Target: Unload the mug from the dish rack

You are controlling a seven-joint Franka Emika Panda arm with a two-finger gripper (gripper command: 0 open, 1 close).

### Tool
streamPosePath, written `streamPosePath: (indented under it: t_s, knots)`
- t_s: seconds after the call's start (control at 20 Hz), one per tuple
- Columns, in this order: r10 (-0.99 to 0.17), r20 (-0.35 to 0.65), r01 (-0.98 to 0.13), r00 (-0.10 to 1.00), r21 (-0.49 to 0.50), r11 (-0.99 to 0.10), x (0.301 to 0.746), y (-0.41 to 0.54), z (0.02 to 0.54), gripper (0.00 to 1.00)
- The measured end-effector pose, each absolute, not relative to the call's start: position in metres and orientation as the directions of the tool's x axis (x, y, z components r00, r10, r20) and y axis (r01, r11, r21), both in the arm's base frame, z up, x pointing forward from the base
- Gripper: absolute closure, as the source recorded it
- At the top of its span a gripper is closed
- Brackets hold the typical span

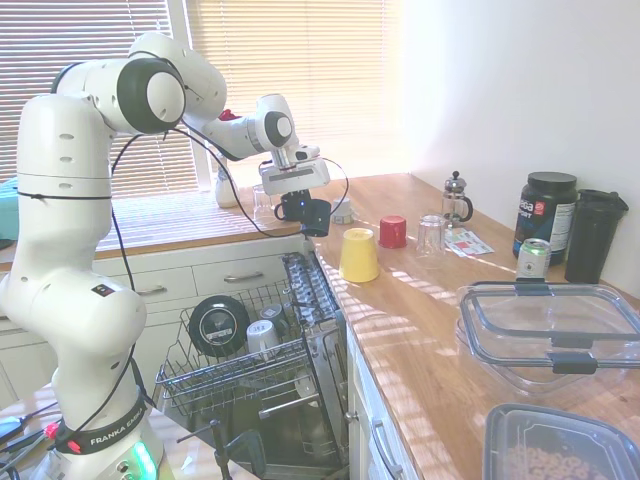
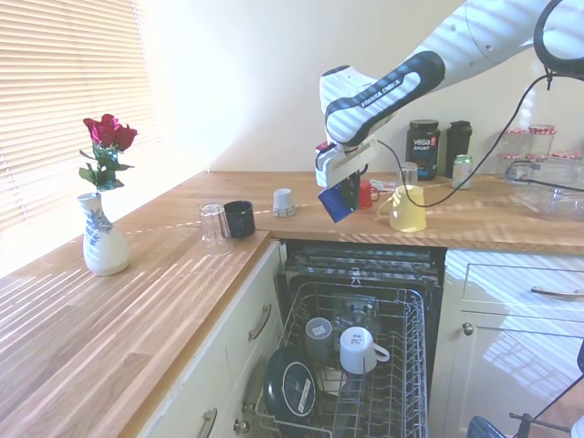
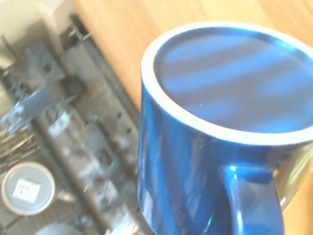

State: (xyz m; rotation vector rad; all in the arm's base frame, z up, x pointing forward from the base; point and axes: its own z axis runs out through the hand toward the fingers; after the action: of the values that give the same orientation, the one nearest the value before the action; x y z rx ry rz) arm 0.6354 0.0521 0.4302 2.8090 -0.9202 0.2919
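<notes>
Above the counter edge, beside the yellow cup (image 1: 359, 255), we see the gripper (image 1: 303, 205) clamped on the dark blue mug (image 2: 338, 200), held tilted, clear of the dish rack (image 2: 411, 365) below.

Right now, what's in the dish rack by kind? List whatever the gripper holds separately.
Cups in the dish rack: 2 (white mug, grey cup)
Black round dish in the rack: 1
Held by the gripper, clear of the rack: 1 (dark blue mug)
Total: 4, with 3 in the rack
</notes>
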Motion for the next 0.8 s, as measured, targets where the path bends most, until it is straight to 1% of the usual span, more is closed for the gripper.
streamPosePath:
  t_s: [0.3,0.8]
  knots:
    - [-0.566,0.215,-0.593,0.796,0.096,-0.799,0.664,0.027,0.418,1.0]
    - [-0.555,0.196,-0.58,0.809,0.111,-0.807,0.684,0.0,0.407,1.0]
